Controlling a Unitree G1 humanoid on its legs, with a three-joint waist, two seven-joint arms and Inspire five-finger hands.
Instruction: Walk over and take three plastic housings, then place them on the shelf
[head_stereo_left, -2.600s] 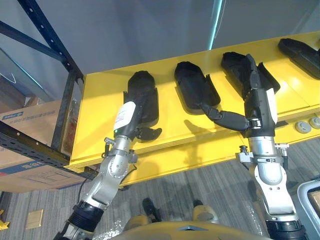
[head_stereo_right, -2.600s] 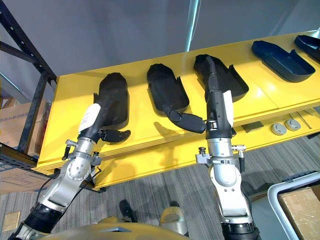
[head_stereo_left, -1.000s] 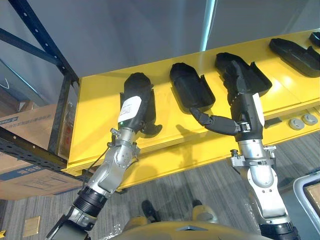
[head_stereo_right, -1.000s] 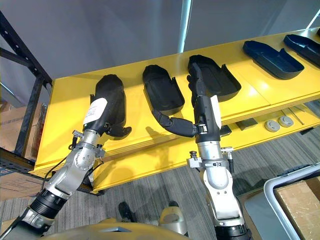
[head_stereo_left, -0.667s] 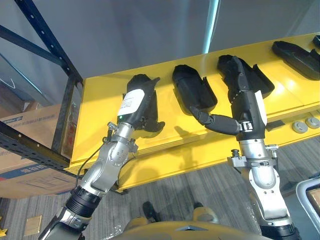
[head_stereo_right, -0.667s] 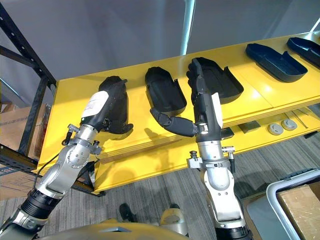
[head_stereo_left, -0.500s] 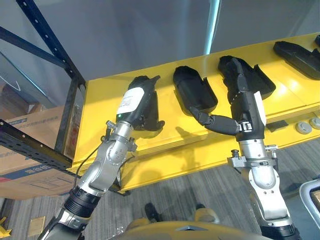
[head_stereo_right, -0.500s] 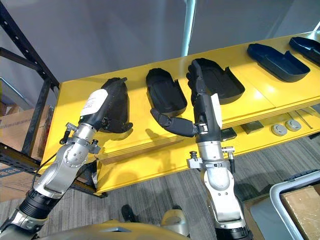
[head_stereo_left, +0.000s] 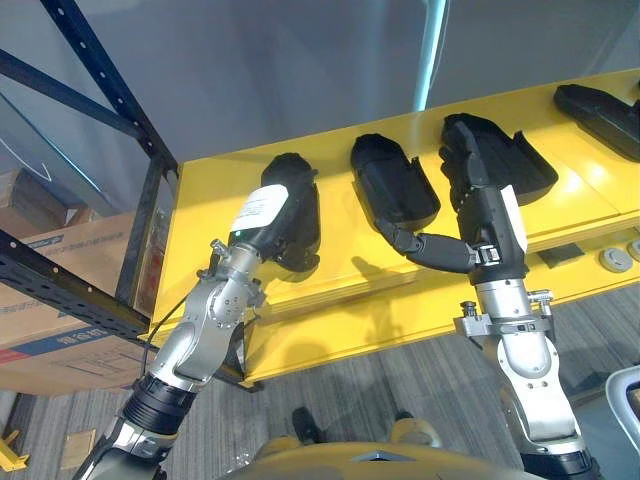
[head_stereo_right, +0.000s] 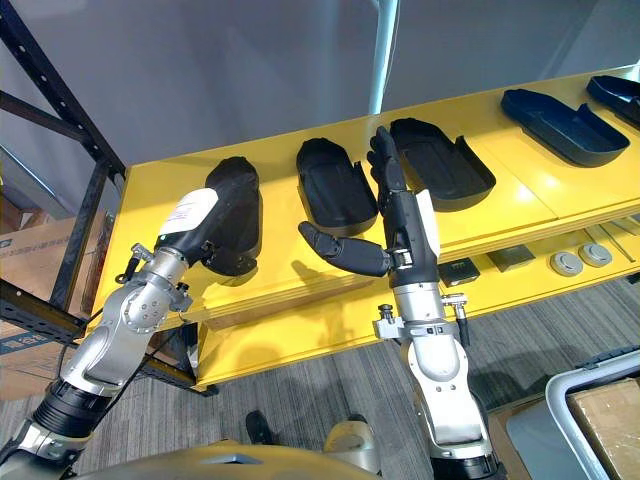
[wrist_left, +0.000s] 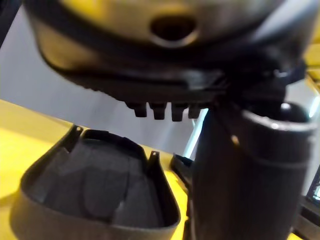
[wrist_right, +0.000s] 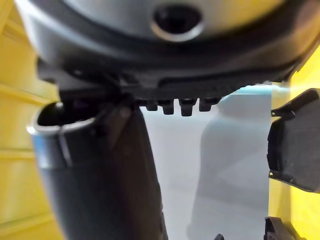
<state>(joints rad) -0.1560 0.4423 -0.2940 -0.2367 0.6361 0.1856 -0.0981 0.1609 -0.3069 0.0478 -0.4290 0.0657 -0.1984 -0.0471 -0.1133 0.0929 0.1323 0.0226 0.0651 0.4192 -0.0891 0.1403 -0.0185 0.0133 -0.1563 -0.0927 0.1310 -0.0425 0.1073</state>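
Note:
Three black plastic housings lie in a row on the yellow shelf (head_stereo_left: 340, 275): a left one (head_stereo_left: 293, 170), a middle one (head_stereo_left: 393, 182) and a right one (head_stereo_left: 515, 160). My left hand (head_stereo_left: 283, 225) is held up in front of the left housing, dark against dark. In the left wrist view its thumb (wrist_left: 240, 170) stands beside a hollow black housing (wrist_left: 95, 195). My right hand (head_stereo_right: 392, 195) hovers open over the shelf between the middle and right housings, fingers straight and thumb (head_stereo_right: 335, 250) spread towards the left. A housing's edge (wrist_right: 295, 145) shows past it.
Further right lie a dark blue housing (head_stereo_right: 555, 115) and another (head_stereo_right: 615, 90). Two grey discs (head_stereo_right: 578, 259) and a small dark block (head_stereo_right: 455, 270) sit on the lower ledge. A dark metal rack (head_stereo_left: 100, 100) and cardboard boxes (head_stereo_left: 60, 245) stand left.
My left hand has turned in front of the left housing, its formerly raised fingers no longer sticking up. My right hand has drifted left off the right housing. The camera shifted slightly.

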